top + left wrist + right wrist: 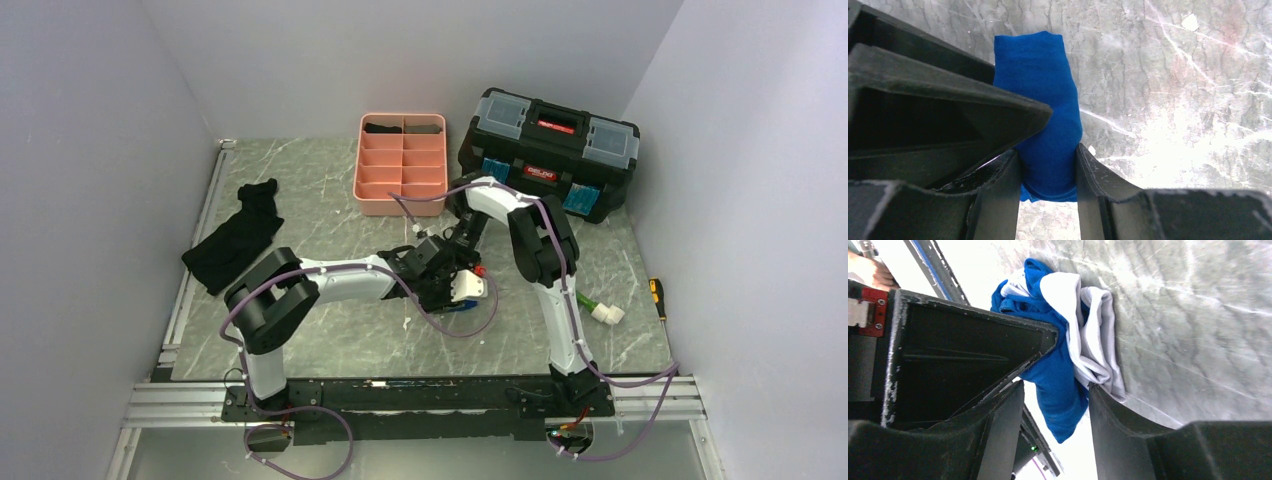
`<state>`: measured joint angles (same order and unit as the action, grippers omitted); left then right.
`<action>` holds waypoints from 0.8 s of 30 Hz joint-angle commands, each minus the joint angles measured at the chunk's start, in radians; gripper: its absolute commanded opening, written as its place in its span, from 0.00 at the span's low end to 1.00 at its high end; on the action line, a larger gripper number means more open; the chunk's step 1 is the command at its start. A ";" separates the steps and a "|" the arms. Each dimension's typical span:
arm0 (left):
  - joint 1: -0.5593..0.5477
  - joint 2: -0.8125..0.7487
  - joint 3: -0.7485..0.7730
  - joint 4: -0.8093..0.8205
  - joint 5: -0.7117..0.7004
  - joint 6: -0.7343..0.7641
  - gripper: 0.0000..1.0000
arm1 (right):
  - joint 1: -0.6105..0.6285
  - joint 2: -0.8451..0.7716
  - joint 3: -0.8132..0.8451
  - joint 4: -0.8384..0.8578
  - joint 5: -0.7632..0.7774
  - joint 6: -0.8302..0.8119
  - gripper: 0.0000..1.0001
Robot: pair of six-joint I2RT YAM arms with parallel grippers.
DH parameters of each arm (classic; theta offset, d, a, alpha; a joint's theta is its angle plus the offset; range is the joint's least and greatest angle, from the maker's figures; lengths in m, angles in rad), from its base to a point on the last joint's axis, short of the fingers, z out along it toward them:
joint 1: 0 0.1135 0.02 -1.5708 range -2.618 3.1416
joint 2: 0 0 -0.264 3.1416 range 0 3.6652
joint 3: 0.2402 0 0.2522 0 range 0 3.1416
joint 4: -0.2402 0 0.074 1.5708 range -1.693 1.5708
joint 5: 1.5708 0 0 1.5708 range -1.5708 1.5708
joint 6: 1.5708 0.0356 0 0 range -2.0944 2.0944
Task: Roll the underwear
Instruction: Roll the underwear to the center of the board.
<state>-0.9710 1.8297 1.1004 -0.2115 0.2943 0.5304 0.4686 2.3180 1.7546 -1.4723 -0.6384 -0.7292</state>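
Note:
The underwear (1038, 75) is a bright-blue roll of fabric lying on the marbled table. My left gripper (1049, 150) is shut on its near end, with both fingers pressed into the cloth. In the right wrist view the underwear (1053, 375) shows blue with white folds at its end. My right gripper (1055, 390) stands open around it, with a gap beside one finger while the other touches the white fold. From above, both grippers meet mid-table, left gripper (440, 285) and right gripper (465, 265), and only a blue sliver of the underwear (460, 306) shows.
A pink tray (400, 175) with dark rolls in its back compartments stands behind. A black toolbox (548, 150) sits at the back right. A black cloth (235, 240) lies at the left. A screwdriver (655, 295) and a white-green object (603, 312) lie at the right.

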 commanded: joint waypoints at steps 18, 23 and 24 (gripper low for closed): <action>0.127 0.195 0.040 -0.242 0.295 -0.036 0.00 | -0.243 -0.301 -0.131 0.289 -0.036 0.072 0.54; 0.200 0.249 0.107 -0.304 0.391 -0.047 0.00 | -0.292 -0.431 -0.241 0.422 -0.041 0.146 0.53; 0.215 0.263 0.123 -0.320 0.413 -0.048 0.00 | -0.298 -0.453 -0.258 0.446 -0.043 0.159 0.53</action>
<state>-0.7975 1.9606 1.2411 -0.3260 0.6788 0.4904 0.1886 1.9739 1.5509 -1.1664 -0.6556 -0.6415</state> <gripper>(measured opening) 0.423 0.531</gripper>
